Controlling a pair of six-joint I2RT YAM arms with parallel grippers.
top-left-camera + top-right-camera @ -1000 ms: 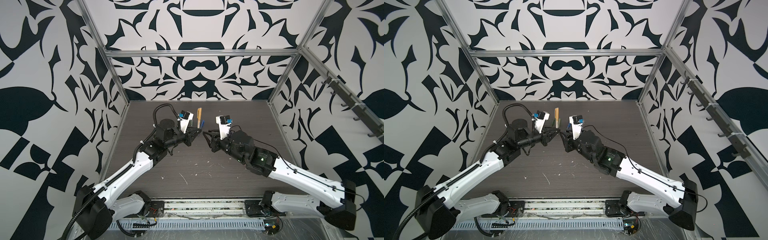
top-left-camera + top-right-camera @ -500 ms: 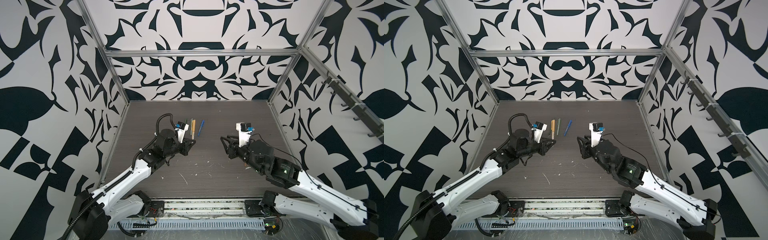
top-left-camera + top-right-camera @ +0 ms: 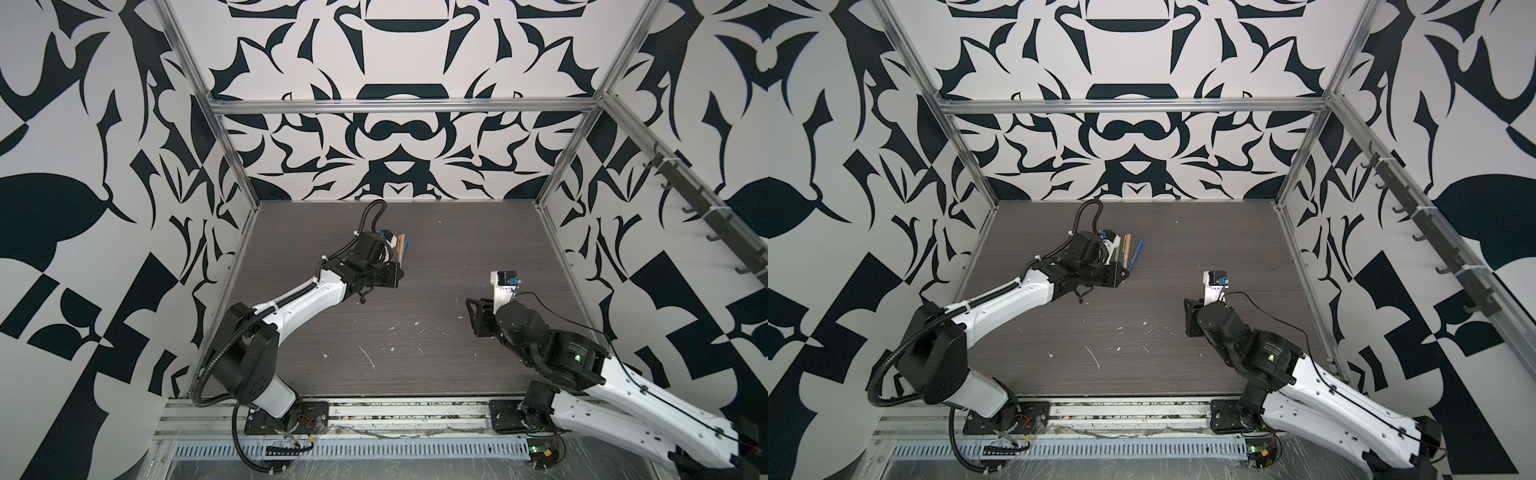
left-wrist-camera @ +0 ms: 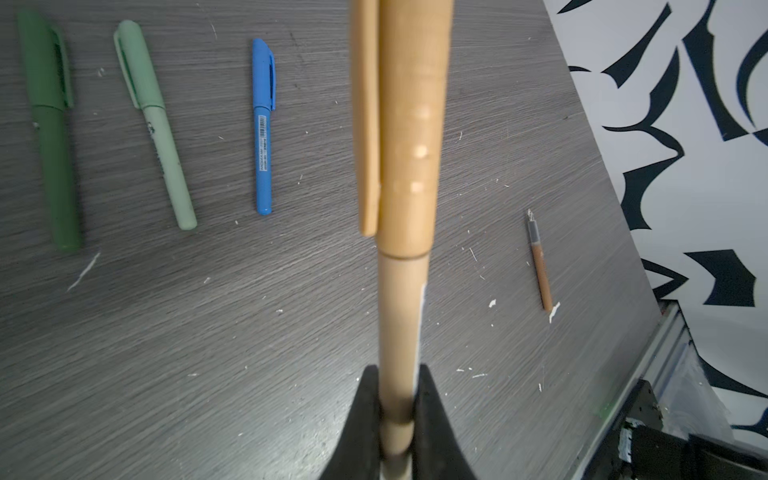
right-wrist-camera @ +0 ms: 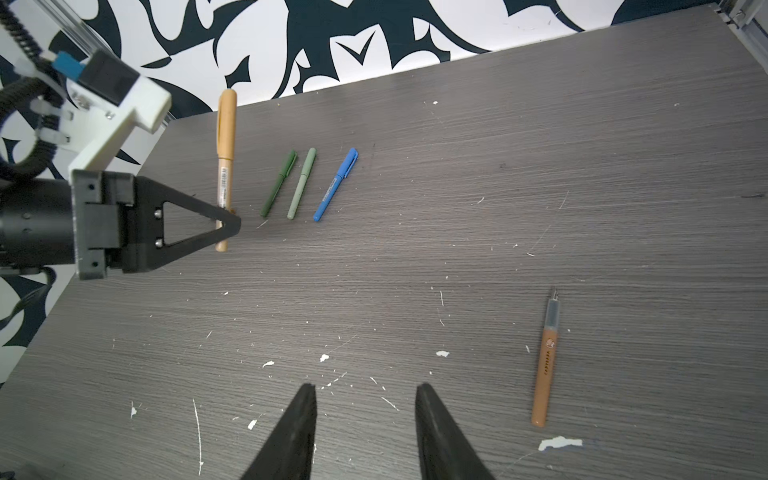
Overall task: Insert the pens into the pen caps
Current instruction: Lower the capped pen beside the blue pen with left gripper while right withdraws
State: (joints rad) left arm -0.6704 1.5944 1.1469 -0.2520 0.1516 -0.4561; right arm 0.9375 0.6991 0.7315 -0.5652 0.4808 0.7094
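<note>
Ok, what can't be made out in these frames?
- Tan pen: left wrist view, blurred; top end cut off by the edge.
- Dark green pen, pale green pen: top views, mostly behind the left arm.
- Orange-brown pen: missing from both top views, apparently behind the right arm; its cap in no view.

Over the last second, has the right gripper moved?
Yes. In a top view the right gripper has pulled back from the middle of the table, toward the right side rail and the front. Its jaws are open and empty.
</note>
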